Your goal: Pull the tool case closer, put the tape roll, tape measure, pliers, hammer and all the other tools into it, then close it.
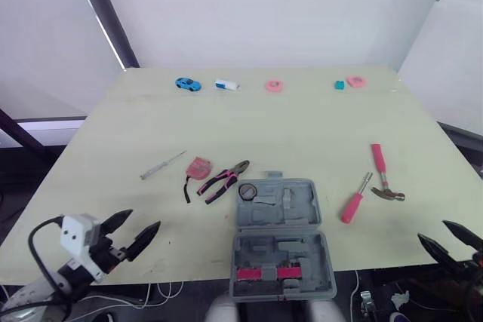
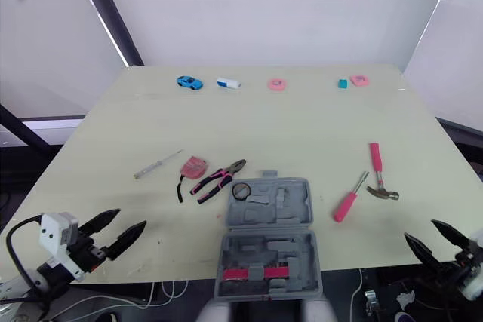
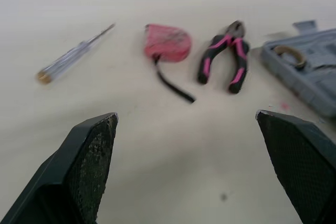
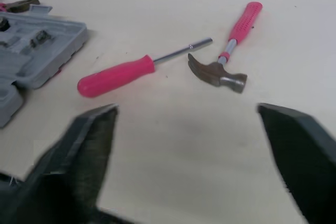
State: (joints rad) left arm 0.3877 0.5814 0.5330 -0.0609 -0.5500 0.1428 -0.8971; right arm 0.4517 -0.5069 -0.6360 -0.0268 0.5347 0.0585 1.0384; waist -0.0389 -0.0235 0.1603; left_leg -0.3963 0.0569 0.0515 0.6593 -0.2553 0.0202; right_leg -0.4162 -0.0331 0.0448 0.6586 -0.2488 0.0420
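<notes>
left gripper (image 1: 142, 220): near-left table edge, fingers spread, empty, pointed at the left tool group
right gripper (image 1: 434, 230): near-right edge, fingers spread, empty, facing the hammer side
tool case (image 1: 298, 213): centre, at the near edge, lying open; pink strip (image 1: 264, 272) in the near half
tape roll (image 1: 247, 191): ring in the case's far-left corner, probably this; looks already in
pliers (image 1: 224, 180): pink grips, just left of the case, near that corner
tape measure (image 1: 199, 167): pink, beside the pliers on their left, black strap trailing out
clear screwdriver (image 1: 162, 165): further left, apart from the rest
pink screwdriver (image 1: 353, 203): right of the case, on bare table (image 1: 302, 126)
hammer (image 1: 383, 175): just beyond it, head close to the screwdriver's tip
far edge: blue car (image 1: 188, 84), pink ring (image 1: 275, 86), other small bits; not tools
step: case looks pulled in; loading is in hand, most tools outside
next: left reaches for the pliers or tape measure, right for the pink screwdriver; pinch across the handle, carry over the case rim
</notes>
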